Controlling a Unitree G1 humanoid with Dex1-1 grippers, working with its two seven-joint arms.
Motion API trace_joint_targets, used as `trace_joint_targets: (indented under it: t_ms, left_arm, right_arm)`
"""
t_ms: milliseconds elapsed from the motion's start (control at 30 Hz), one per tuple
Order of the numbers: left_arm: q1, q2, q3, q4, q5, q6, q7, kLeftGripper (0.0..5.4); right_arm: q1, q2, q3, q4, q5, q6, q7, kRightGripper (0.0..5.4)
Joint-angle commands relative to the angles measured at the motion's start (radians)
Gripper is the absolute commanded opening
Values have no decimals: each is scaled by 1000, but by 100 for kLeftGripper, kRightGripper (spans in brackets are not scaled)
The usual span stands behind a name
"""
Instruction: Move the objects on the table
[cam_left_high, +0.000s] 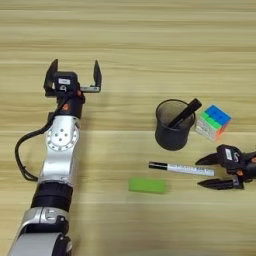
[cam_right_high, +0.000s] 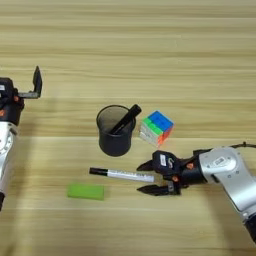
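The white marker pen (cam_left_high: 181, 169) with its black cap pointing left lies flat on the table (cam_left_high: 150, 45), right of centre. Its uncapped right end sits between the spread fingers of my right gripper (cam_right_high: 143, 178), which is open and low over the wood, one finger on each side of the barrel. The flat green block (cam_left_high: 147, 185) rests just in front of the pen's capped end. My left gripper (cam_left_high: 74, 75) stands open at the far left, well away from both objects, with nothing between its fingers.
A black mesh cup (cam_left_high: 174, 125) with a black pen leaning inside stands just behind the marker. A multicoloured puzzle cube (cam_left_high: 213, 121) sits to the cup's right, close behind my right gripper. A black cable loops beside the left forearm.
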Motion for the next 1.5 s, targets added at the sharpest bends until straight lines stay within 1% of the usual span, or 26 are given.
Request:
trace_joint_targets:
  t_ms: [33, 367, 567, 867, 967, 1133, 1167, 1300, 1500]
  left_arm:
    - [8, -7, -10, -13, 7, 14, -1, 540]
    - [11, -5, -18, -17, 9, 15, 6, 540]
    - [12, -5, -22, -20, 11, 16, 7, 540]
    - [12, -4, -24, -20, 9, 14, 3, 540]
    - [12, -4, -25, -22, 3, 9, -6, 540]
    - [15, -8, -29, -33, -24, -6, -44, 540]
    - [17, -10, -30, -38, -27, -9, -52, 540]
    - [22, -11, -34, -46, -32, -13, -67, 540]
    - [28, -16, -40, -61, -55, -30, -101, 540]
  right_arm:
    - [-5, -8, 12, 37, -27, 23, 0, 180]
    - [-31, -5, 11, 121, -23, 18, 20, 76]
    - [-43, -11, 8, 144, -18, 12, 27, 75]
    - [-64, -25, -21, 116, 6, 17, 34, 75]
    - [-72, -34, -42, 86, 26, 19, 44, 75]
    - [-79, -50, -80, 20, 67, 16, 72, 74]
    - [-77, -55, -88, 4, 80, 18, 81, 74]
    - [-70, -67, -136, -60, 162, 22, 130, 74]
    - [-78, -69, -184, -98, 225, 44, 144, 74]
